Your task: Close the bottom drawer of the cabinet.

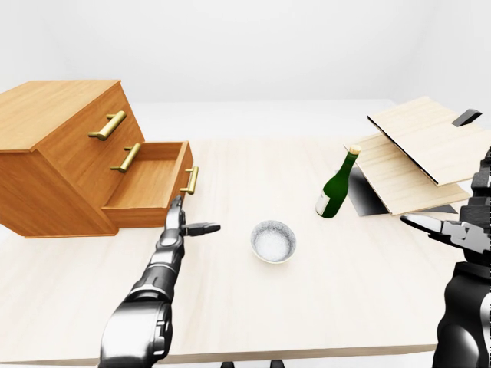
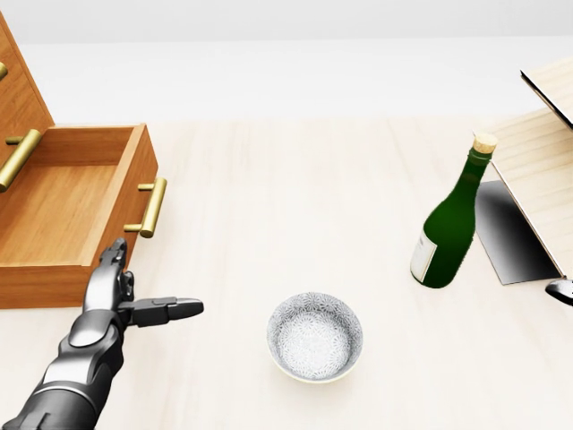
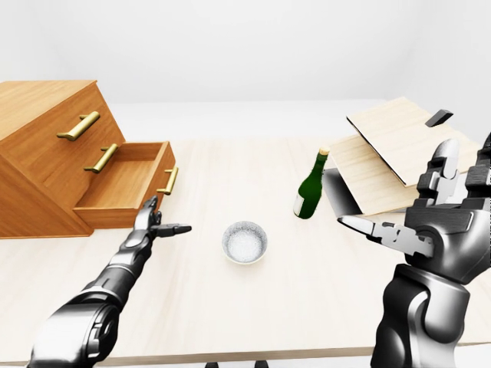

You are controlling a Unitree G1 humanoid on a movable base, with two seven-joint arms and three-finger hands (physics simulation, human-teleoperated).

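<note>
A wooden cabinet (image 1: 54, 146) stands at the left of the table. Its bottom drawer (image 1: 149, 184) is pulled out and looks empty, with a brass handle (image 1: 190, 180) on its front. My left hand (image 2: 134, 300) is open, fingers spread, just below and to the right of the drawer's front corner, close to the handle (image 2: 152, 208) but not touching it. My right hand (image 3: 430, 222) is open and raised at the right of the right-eye view, far from the cabinet.
A patterned bowl (image 2: 315, 337) sits on the table right of my left hand. A green corked bottle (image 2: 450, 224) stands further right. Tilted wooden boards (image 1: 418, 157) lie at the far right. The table edge (image 1: 307, 354) runs along the bottom.
</note>
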